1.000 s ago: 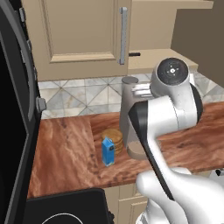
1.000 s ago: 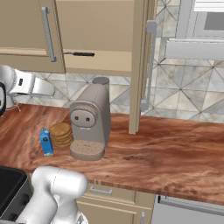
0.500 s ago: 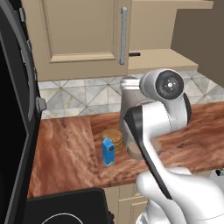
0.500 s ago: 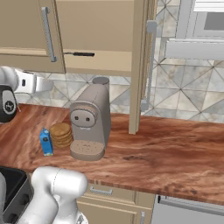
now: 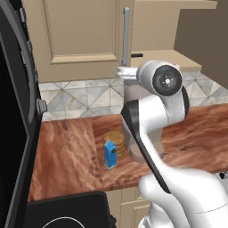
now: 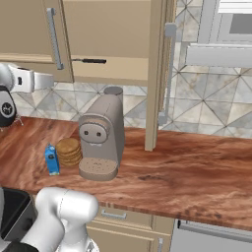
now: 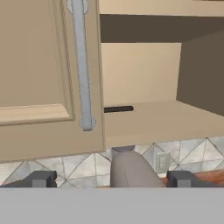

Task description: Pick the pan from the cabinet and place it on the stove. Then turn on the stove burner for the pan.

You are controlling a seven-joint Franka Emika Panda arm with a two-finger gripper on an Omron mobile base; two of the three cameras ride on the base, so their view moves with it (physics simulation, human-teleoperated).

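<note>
End effector wide apart, gripping nothing, two dark fingertips spread at the bottom of the hand view with grey coffee machine rising between them. Aimed at cabinet: left door closed with long silver bar handle, right side open onto tan shelf. On that shelf, thin black pan handle poking out from behind the closed door's edge; pan body hidden behind the door.

From left base view: white arm raised over the table, wrist level with the cabinet's lower edge, just right of the bar handle. Black handle tip visible on the shelf just above the wrist. Below, blue carton standing upright on the table, touching or just beside a stack of round brown cookies. Coffee machine mostly hidden behind the arm. Dark microwave filling the left edge. Black stove corner with thin white ring at the bottom.

From right base view: end effector's pale body at far left, near the closed door's lower edge. Pan handle lying on the shelf, well left of the open door seen edge-on. Coffee machine on the wood-grain table, cookie stack just left of it, blue carton beside the stack.
</note>
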